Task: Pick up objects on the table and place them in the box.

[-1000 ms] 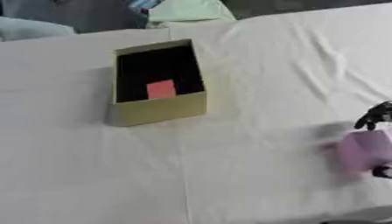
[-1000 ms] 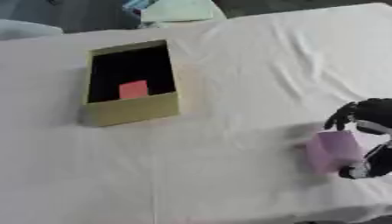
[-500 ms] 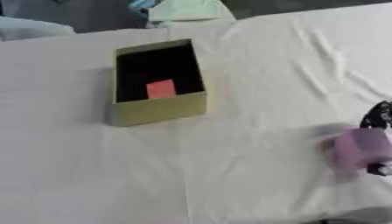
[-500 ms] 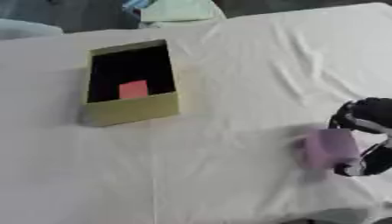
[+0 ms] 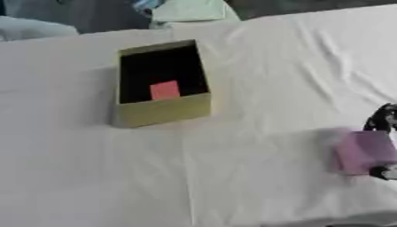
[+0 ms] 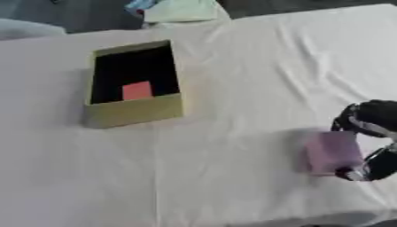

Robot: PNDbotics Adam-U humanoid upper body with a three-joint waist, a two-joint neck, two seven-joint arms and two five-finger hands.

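An open tan cardboard box (image 6: 128,113) with a dark inside stands at the left of the white-clothed table. A small red block (image 6: 137,90) lies in it near its front wall. At the right edge a light purple block (image 6: 332,153) sits just over the cloth. My right hand (image 6: 371,128) is curled round it, with black fingers above it and the thumb below at its lower right corner. The left hand shows in neither view.
A pale green folded cloth (image 6: 180,10) and a bit of blue lie beyond the table's far edge. The white tablecloth (image 6: 232,88) has creases running toward the right. The cloth runs on past the bottom of the views.
The purple block, in my right hand, has shifted a little to the left and up. The box and the red block have stayed put.
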